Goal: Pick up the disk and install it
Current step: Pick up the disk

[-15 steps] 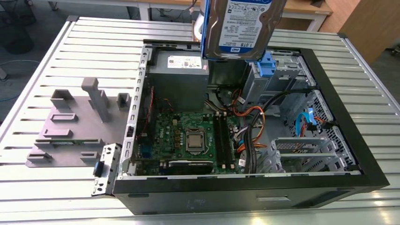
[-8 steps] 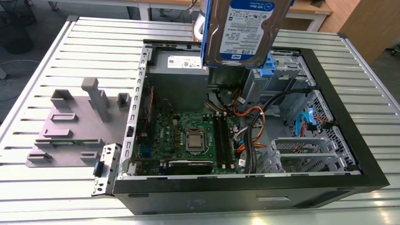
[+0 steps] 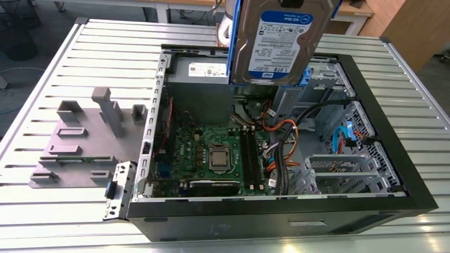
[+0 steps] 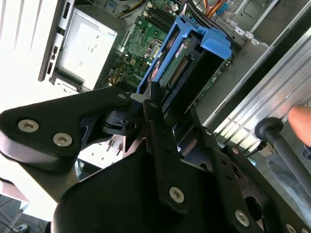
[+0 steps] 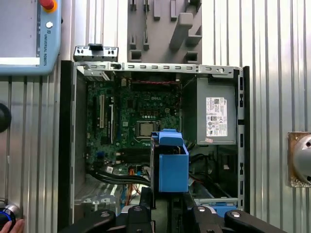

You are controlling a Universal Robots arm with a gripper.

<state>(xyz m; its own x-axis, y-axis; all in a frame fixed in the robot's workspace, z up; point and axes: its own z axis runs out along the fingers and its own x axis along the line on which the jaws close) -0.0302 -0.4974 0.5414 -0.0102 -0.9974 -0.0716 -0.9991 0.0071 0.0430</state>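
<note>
The disk point(image 3: 277, 42), a silver-grey drive with a white-and-blue label clipped in a blue carrier frame, hangs upright in the air above the back of the open computer case point(image 3: 393, 158). In the second wrist view my gripper point(image 4: 172, 109) is shut on the disk point(image 4: 187, 63), with a black finger point(image 4: 154, 104) pressed against the carrier's side. In the first wrist view the blue carrier of the disk point(image 5: 170, 165) shows edge-on over the case interior, just beyond my gripper point(image 5: 167, 196).
The case lies open on a slatted metal table point(image 3: 63, 211), showing a motherboard point(image 3: 211, 153), orange and black cables point(image 3: 285, 142) and a metal drive cage point(image 3: 341, 171). A grey slotted stand point(image 3: 84, 137) sits at the exterior view's left. A teach pendant point(image 5: 24, 34) and a hand point(image 4: 301, 121) are nearby.
</note>
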